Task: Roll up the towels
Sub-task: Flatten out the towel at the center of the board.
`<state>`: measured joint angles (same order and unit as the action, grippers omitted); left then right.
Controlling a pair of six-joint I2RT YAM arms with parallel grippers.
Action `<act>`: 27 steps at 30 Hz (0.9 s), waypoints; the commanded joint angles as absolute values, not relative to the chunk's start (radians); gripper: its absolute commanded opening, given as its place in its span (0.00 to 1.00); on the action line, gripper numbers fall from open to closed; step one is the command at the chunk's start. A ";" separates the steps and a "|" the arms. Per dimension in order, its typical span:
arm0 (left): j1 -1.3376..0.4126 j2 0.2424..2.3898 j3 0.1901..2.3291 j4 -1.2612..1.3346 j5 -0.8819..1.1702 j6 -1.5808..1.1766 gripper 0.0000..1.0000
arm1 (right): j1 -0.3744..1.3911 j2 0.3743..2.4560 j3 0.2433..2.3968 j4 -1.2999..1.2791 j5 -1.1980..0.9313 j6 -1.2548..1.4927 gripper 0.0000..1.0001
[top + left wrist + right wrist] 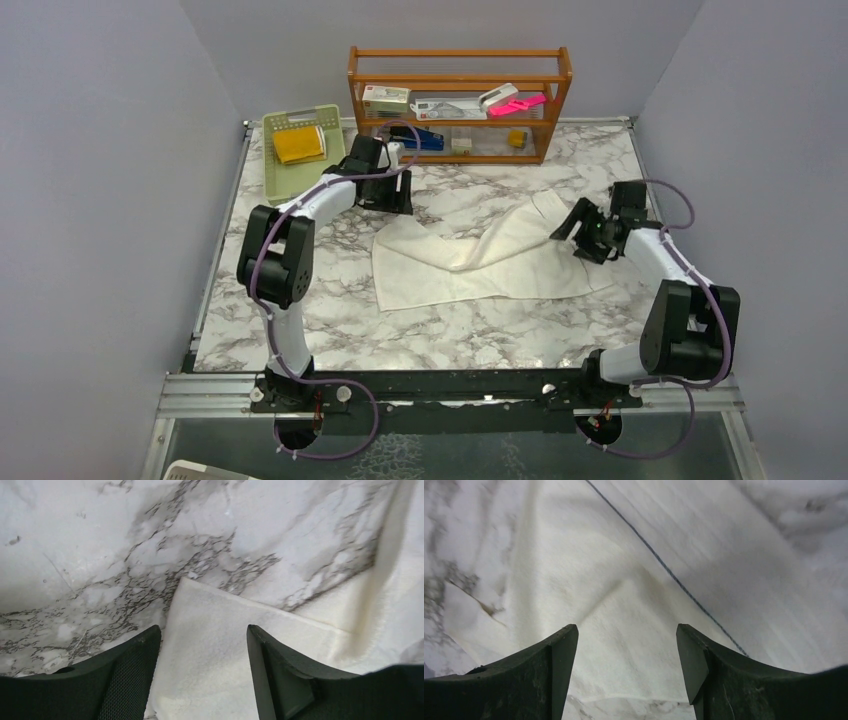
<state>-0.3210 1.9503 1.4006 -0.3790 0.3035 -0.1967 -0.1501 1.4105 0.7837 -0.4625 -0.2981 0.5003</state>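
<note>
Cream towel (470, 262) lies mid-surface (450, 340): soft nap, limp, rumpled, with a diagonal fold ridge. Yellow towel (298, 145) sits far left in the green basket (290, 178). Left end effector (202, 630) is over the cream towel's far-left corner and right end effector (626, 627) over its right edge. Both are wide apart and hold nothing. Best approach, likely: pinch low, then draw taut and flat on the slick marble before rolling.

Two arms (318, 203): white links, black joints, looping purple cables (691, 212), black textured fingers (125, 680)
</note>
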 commanded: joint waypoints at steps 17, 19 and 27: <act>-0.320 1.919 1.296 -0.121 0.638 -0.415 0.37 | -0.124 1.882 1.201 -0.098 -0.524 0.522 0.67; -0.318 1.925 1.300 -0.129 0.623 -0.410 0.36 | -0.124 1.900 1.212 -0.073 -0.524 0.523 0.67; -0.295 1.972 1.286 -0.179 0.484 -0.396 0.19 | -0.124 1.992 1.265 -0.043 -0.532 0.532 0.57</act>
